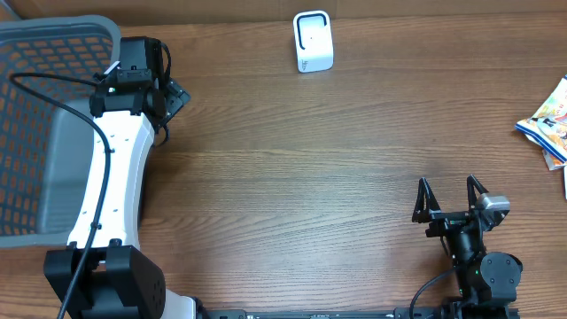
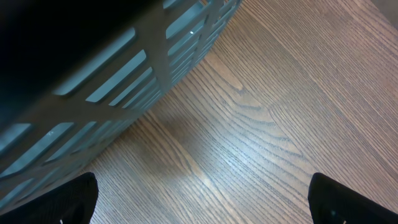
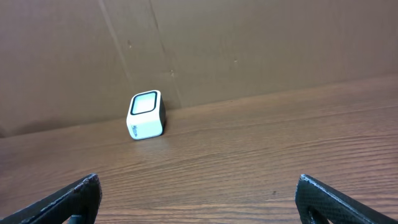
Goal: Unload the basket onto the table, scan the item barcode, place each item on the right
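The item [image 1: 547, 120], a colourful packet, lies untouched ahead and right of the right tool [image 1: 449, 197], well apart. The scanner [image 1: 313, 42] stands far ahead-left. Right tool and left tool [image 1: 170, 99] gape empty; grasping and scanning apparently remain.

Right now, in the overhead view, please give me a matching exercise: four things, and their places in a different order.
Things:
1. grey basket
2. white scanner
3. colourful packets
4. right gripper

Places:
A. far edge, in the middle
B. right edge, cut off by the frame
C. left side
D. near side, towards the right, jaws open and empty

Pairs: 1-C, 2-A, 3-B, 4-D
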Robot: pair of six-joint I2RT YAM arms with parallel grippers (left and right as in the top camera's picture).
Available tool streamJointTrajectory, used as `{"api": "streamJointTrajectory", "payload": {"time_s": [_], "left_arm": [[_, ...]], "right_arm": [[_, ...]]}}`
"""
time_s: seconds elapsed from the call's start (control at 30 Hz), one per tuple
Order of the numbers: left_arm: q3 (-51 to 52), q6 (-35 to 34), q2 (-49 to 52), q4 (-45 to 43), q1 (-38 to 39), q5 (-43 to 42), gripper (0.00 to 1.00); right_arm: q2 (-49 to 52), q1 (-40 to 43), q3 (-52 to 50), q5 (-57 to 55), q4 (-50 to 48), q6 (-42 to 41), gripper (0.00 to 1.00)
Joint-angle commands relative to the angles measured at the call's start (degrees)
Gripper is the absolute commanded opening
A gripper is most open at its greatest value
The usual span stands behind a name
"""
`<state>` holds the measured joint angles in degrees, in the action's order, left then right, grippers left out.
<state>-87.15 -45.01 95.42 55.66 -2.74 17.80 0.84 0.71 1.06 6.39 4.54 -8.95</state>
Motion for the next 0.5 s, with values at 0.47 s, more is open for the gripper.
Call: {"api": "streamJointTrajectory", "payload": {"time_s": [0.47], "left_arm": [[-1.2,2.6,-2.9,4.6,-0.2,1.9,1.0]], "right_arm": [[-0.7,0.0,-0.6,-0.8,-0.2,0.2,1.0]]}}
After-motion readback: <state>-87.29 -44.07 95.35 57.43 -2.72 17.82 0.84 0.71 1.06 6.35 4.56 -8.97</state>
